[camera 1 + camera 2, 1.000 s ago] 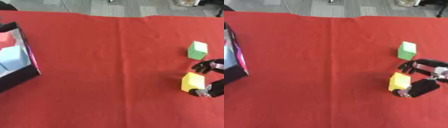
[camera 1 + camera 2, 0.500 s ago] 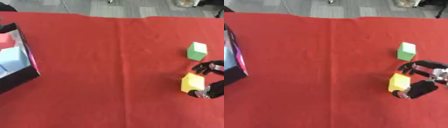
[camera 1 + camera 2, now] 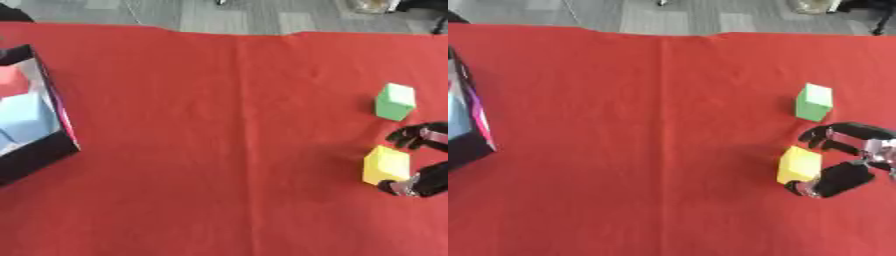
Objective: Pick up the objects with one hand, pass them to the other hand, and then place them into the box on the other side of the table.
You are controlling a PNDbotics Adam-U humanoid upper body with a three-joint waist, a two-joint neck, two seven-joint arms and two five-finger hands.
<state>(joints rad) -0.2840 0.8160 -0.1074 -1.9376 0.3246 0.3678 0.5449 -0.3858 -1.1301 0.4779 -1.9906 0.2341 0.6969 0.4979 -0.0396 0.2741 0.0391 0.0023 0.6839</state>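
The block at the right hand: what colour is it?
Yellow. The block sits between the right hand's open fingers and thumb, clearest in the right eye view.

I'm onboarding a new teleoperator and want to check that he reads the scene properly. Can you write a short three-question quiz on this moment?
1. True or false: the right hand has its fingers open around the yellow block.
2. Multiple choice: where is the green block relative to the yellow one? A) farther from the robot, apart from it B) stacked on top of it C) inside the box
3. Fill in: the box sits at the table's ____ edge, with a red block and a light blue block inside.

Key
1. True: fingers above, thumb below, block between them.
2. A
3. left
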